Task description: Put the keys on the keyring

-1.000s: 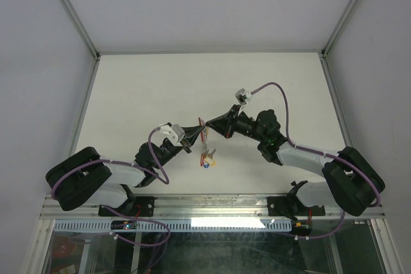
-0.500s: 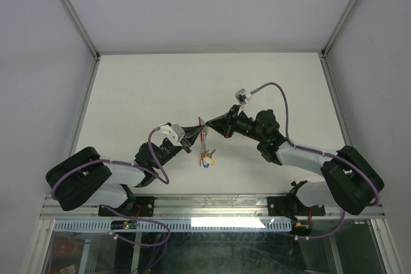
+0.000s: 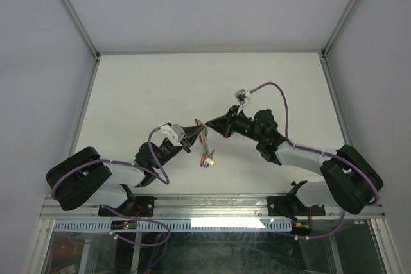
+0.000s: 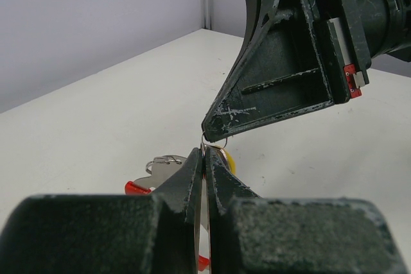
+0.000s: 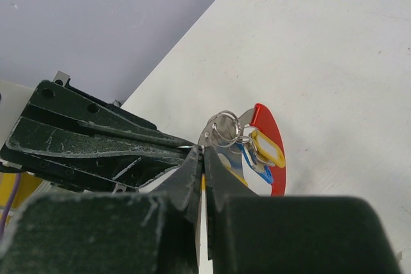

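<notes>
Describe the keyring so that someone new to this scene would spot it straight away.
Above the white table, the left gripper and right gripper meet tip to tip. The keyring sits at that meeting point: a small, thin ring of silvery wire, with the red tag, yellow tag and blue tag bunched against it.

The light is bright, even and diffuse, coming from overhead. In the top view the matte white table (image 3: 141, 88) shows no glare, and the dark arms throw only faint, soft-edged shadows on it. A white patch of glare burns on the silvery metal rail (image 3: 231, 222) at the near edge. That view is sharp, though its walls splay outward at the corners. In both wrist views, the left gripper (image 4: 203, 155) and right gripper (image 5: 203, 153) are soft and blurred at their black bases.
</notes>
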Available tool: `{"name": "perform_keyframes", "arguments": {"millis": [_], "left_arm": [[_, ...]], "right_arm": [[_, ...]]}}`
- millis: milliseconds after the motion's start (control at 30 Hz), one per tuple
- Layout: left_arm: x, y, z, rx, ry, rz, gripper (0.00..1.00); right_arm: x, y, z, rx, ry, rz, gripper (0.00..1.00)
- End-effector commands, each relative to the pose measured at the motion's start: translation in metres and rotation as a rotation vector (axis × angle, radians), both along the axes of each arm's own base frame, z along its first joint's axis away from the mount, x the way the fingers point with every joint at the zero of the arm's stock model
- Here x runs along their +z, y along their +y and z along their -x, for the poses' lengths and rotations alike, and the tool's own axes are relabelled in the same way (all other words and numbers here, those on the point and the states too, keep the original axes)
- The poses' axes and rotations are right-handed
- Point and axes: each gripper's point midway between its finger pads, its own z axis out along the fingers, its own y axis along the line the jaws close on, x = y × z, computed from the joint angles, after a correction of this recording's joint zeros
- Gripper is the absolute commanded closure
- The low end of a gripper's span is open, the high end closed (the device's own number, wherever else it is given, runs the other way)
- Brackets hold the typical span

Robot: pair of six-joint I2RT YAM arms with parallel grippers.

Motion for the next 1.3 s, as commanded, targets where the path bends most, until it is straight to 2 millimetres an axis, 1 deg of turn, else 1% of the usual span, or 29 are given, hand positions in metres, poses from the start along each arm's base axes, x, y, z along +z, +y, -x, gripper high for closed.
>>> {"name": "perform_keyframes", "arguments": {"millis": [0,400,733,867,933,1100,1133,1200,1267], "left_arm": [[0.025,-0.002,0.004,-0.031,-0.070,0.058,1.00],[0.026,-0.002,0.006,-0.037,-0.080,0.056,1.00],[0.026,-0.002,0.009,-0.054,-0.102,0.051,1.00],[0.026,-0.002,0.009,-0.054,-0.105,0.052,1.00],[0.026,-0.002,0.010,-0.056,-0.105,0.049,1.00],[0.026,-0.002,0.011,-0.060,-0.108,0.051,1.00],[0.027,-0.002,0.011,-0.061,-0.110,0.052,1.00],[0.027,-0.002,0.012,-0.064,-0.114,0.052,1.00],[0.027,-0.002,0.014,-0.072,-0.120,0.055,1.00]], "right_arm": [[0.022,0.006,-0.012,-0.034,-0.007,-0.061,1.00],[0.022,0.007,-0.011,-0.037,0.039,-0.084,1.00],[0.012,0.009,-0.007,-0.020,0.103,-0.083,1.00],[0.009,0.006,-0.004,-0.023,0.108,-0.078,0.92],[0.010,0.004,-0.003,-0.027,0.101,-0.081,0.86],[0.014,-0.001,0.001,-0.021,0.062,-0.065,0.67],[0.013,-0.003,0.002,-0.018,0.057,-0.051,0.65],[0.015,-0.009,0.001,-0.023,0.028,-0.025,0.61],[0.015,-0.019,-0.001,-0.047,-0.011,0.019,0.61]]}}
